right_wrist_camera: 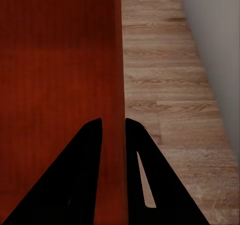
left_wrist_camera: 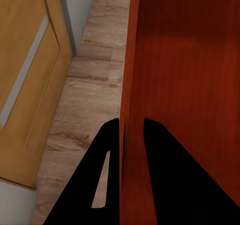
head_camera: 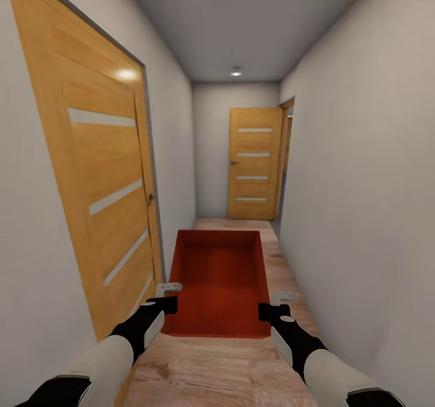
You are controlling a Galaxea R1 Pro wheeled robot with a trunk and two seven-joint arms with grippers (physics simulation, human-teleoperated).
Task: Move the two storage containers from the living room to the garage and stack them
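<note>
- Narrow corridor: plain grey-white walls [head_camera: 374, 201] both sides, grey ceiling [head_camera: 241, 20] with one round ceiling light [head_camera: 235, 72] near the far end.
- Light wood plank floor [head_camera: 223, 371] runs the length of the corridor; also visible in both wrist views beside the container.
- Large orange wood door [head_camera: 90, 177] on the left wall, shut, with pale horizontal strips and a small handle at its far edge. Left wrist view shows its lower part just beside the floor strip next to the container.
- Second orange door [head_camera: 255, 162] at the far end, same style, standing beside an open doorway on the right.
- One red-orange storage container [head_camera: 220, 283] is held out ahead of the robot, between the two arms, level, open top up, inside bare. It hangs over the wood floor in mid-corridor, long axis pointing down the hall.
- Left gripper [left_wrist_camera: 131, 130]: closed on the container's left wall, one finger outside, one inside, wall pinched between them.
- Right gripper [right_wrist_camera: 113, 127]: closed on the container's right wall the same way, thin wall clamped between its two fingers.
- Both grasps sit near the container's near end in the head view; black wrists, white forearms below.
</note>
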